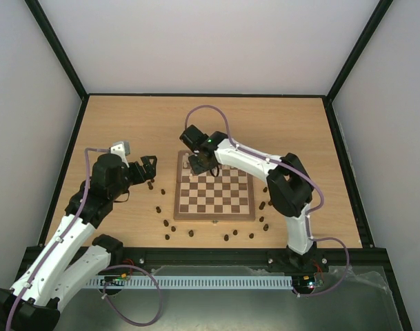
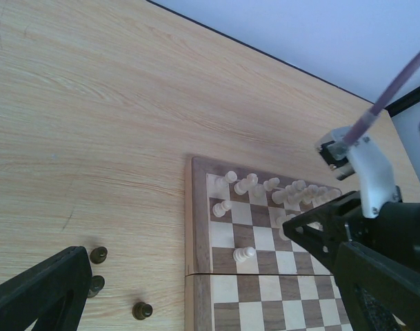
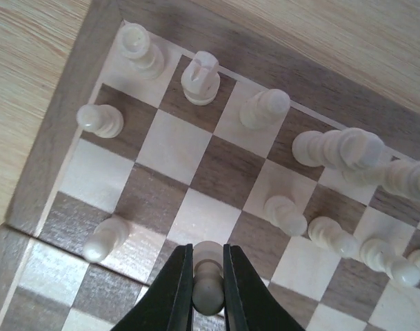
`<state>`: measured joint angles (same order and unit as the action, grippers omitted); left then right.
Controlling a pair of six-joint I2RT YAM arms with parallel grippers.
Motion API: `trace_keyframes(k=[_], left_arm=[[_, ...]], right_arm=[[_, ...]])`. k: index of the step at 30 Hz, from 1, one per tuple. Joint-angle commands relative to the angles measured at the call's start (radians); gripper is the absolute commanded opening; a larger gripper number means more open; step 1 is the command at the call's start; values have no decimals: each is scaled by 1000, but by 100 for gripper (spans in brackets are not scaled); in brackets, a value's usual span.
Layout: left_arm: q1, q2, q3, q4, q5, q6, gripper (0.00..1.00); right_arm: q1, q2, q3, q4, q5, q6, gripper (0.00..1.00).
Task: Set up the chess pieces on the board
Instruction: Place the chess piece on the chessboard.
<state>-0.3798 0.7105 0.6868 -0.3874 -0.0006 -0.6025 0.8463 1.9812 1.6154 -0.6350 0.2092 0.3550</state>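
The board [image 1: 214, 216] lies mid-table, also in the left wrist view [image 2: 190, 207] and the right wrist view [image 3: 65, 131]. Several cream chess pieces [image 3: 200, 77] stand on its far two rows, with single pawns [image 3: 103, 238] nearer. My right gripper [image 1: 198, 164] hangs over the board's far left corner. In its wrist view it [image 3: 208, 256] is shut on a cream pawn [image 3: 208, 293] just above a square. My left gripper [image 1: 150, 169] is open and empty over the table left of the board [image 2: 184, 241]. Dark pieces [image 1: 166, 223] lie scattered off the board.
Dark pieces [image 2: 142, 311] stand on the table left of the board below my left gripper; others [image 1: 265, 204] are along the right side and near edge [image 1: 230, 235]. Black frame posts and white walls bound the table.
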Motion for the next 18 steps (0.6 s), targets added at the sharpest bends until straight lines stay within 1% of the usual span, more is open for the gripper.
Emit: trace_keyframes(k=[1,18], left_arm=[[-4,4,-9,24,-1,7,100],[-4,10,-9,30,1,10,99]], right_arm=[[-2,55,44,-61,13,-15,9],[-39,130,100,-56,16,-20,10]])
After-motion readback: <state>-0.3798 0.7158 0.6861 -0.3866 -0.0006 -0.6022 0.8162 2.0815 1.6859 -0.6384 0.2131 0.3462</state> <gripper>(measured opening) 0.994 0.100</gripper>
